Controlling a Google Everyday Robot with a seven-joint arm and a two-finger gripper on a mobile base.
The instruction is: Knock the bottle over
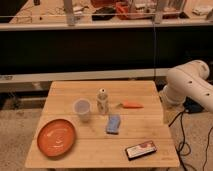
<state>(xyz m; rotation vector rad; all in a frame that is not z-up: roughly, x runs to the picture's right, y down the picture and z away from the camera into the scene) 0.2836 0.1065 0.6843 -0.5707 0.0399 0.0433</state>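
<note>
Filling much of the lower half of the view was the wooden surface (155, 125), with all the things on it. The big white arm (190, 82) was on the right, off the side of the surface. Its gripper (172, 115) hung down just past the right edge, well apart from everything. The jaws were spread wide and had nothing in them.

An orange plate (56, 136) lay near and to the left. A see-through cup (82, 110) stood in the middle. The bottle (102, 101) stood just to the right of the cup, a bit farther back, with its white cap on top. It stood up straight, so it was not knocked over yet.

A dark flat box (141, 150) lay near and to the right. A blue packet (113, 124) lay just in front of the bottle. A little orange thing (132, 105) lay to the right of the bottle.

I think the job had hardly begun. The gripper had to go across to the left and push the bottle, not the cup.
</note>
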